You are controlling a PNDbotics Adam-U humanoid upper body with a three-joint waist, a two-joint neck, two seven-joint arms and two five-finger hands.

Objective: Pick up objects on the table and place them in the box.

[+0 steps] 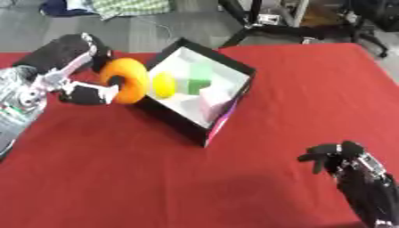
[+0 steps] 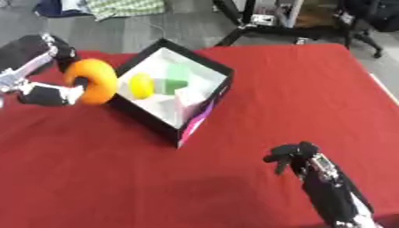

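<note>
The left hand [image 1: 86, 94] holds an orange ring [image 1: 128, 80] upright, its fingers pinching the ring's left side, just beside the left wall of the black box [image 1: 227, 63], which sits near the far edge of the table [image 1: 311, 89], left of its middle. This looks like the carrying step: the ring is lifted but not yet over the opening. The next move calls for raising it over the box wall, rightward, then letting go. Inside already lie a yellow ball [image 1: 164, 85], a green block [image 1: 199, 76] and a pale pink piece [image 1: 209, 104], so free room is scarce. The right hand [image 1: 336, 156] idles near the table's near right corner, fingers relaxed and holding nothing.
</note>
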